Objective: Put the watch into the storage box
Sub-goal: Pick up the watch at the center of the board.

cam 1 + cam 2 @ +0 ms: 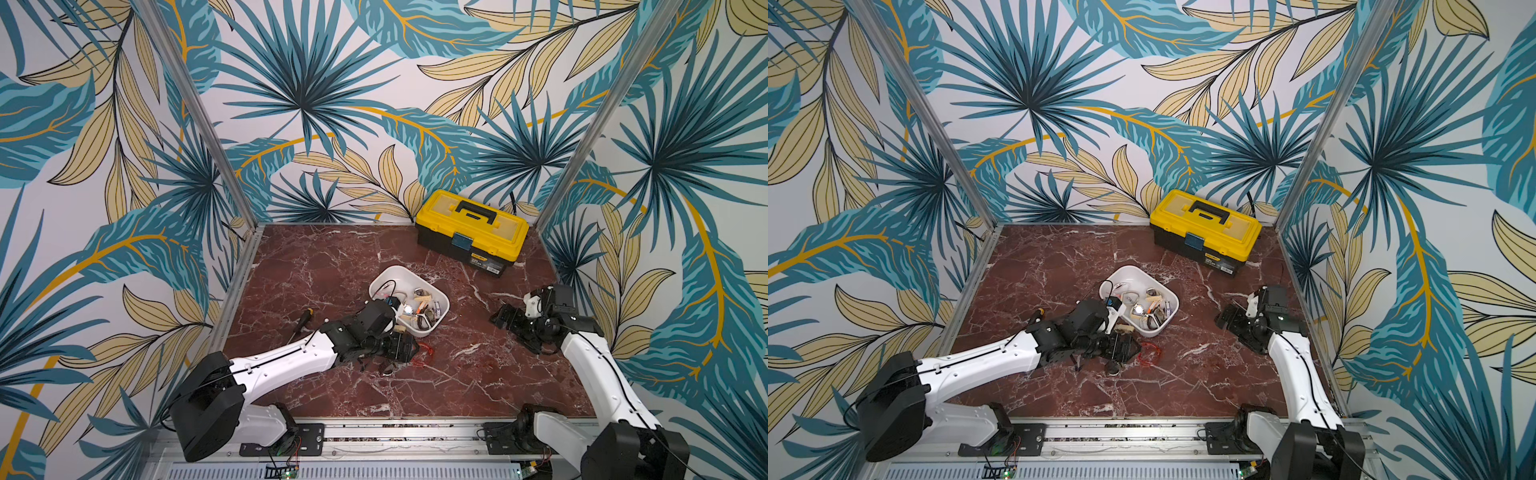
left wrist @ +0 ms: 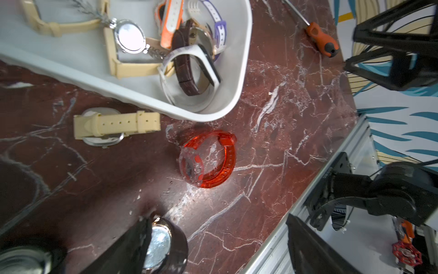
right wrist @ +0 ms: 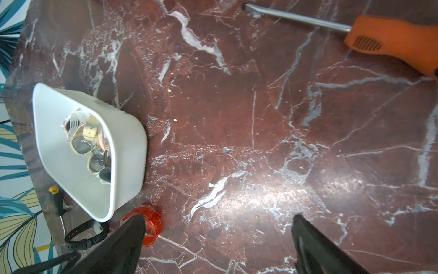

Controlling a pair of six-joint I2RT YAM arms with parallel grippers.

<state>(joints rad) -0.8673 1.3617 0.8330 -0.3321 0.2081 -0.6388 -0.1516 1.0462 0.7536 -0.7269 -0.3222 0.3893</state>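
Observation:
The storage box (image 1: 439,296) is a white tub holding several watches, also seen in the left wrist view (image 2: 241,71) and the right wrist view (image 3: 128,151). Four watches lie on the marble outside it. A red see-through watch (image 2: 208,161) and a cream watch (image 2: 116,125) lie by the tub's near wall. A dark watch with a silver face (image 2: 163,244) rests on the table against one finger of my left gripper (image 2: 218,246), which is open and low over it. My right gripper (image 3: 218,237) is open over bare marble, far right of the tub.
A yellow-and-black toolbox (image 1: 471,230) stands at the back right. An orange-handled screwdriver (image 3: 391,40) lies near my right gripper. A yellow-and-black screwdriver (image 1: 303,322) lies just behind the left arm. Patterned walls close in three sides.

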